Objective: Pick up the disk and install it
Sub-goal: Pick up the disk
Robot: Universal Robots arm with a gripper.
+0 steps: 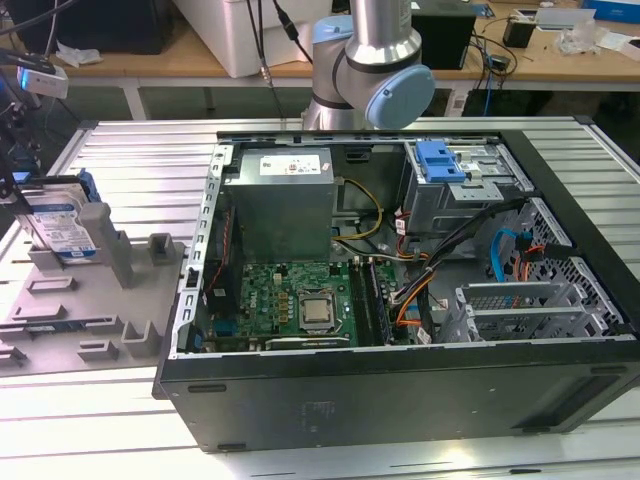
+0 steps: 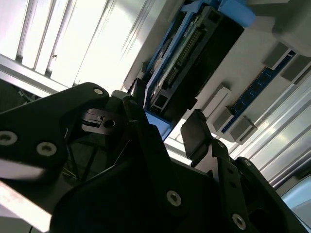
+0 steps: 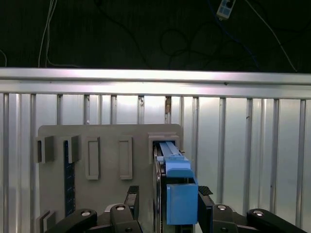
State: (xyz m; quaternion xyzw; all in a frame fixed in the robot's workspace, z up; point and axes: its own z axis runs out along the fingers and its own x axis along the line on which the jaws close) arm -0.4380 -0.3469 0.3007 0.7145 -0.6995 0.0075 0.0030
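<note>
The disk (image 1: pixel 62 225) stands on edge in a grey holder (image 1: pixel 110 300) on the slatted table, at the exterior view's left, with its white-and-blue label showing. In the first wrist view I look down on the disk's (image 3: pixel 177 199) blue carrier. My gripper (image 3: pixel 167 191) is open, one finger (image 3: pixel 131 194) on one side of the disk and the other finger (image 3: pixel 204 193) close to the other side. In the second wrist view the gripper (image 2: pixel 167 131) is spread just short of the disk's (image 2: pixel 189 58) connector edge.
An open computer case (image 1: pixel 400 400) lies at the middle and right, with a grey metal box (image 1: pixel 280 200), a motherboard (image 1: pixel 300 300) and a drive cage with a blue latch (image 1: pixel 440 160). The arm (image 1: pixel 372 60) rises behind it. A blue memory stick (image 3: pixel 69 170) sits in the holder (image 3: pixel 109 145).
</note>
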